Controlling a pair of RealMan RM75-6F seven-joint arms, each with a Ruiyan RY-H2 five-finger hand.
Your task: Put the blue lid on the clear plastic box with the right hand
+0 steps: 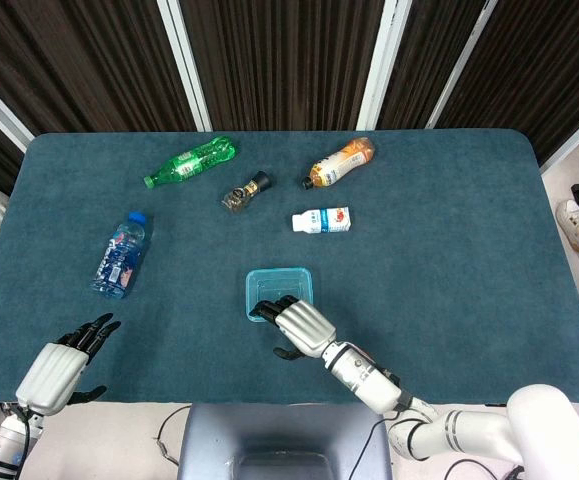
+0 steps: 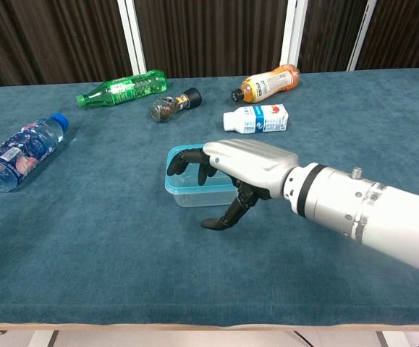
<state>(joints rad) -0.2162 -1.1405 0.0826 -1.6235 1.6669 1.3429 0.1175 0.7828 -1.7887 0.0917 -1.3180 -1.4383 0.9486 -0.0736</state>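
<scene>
My right hand rests on the blue lid atop the clear plastic box mid-table, fingers curled over its edge; my left hand idles open.

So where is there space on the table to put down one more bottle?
The whole right side of the table is bare cloth, beyond the milk carton and orange bottle. There is also bare room between the water bottle and the lidded box. The back middle is crowded: green bottle, small jar, orange bottle.
</scene>
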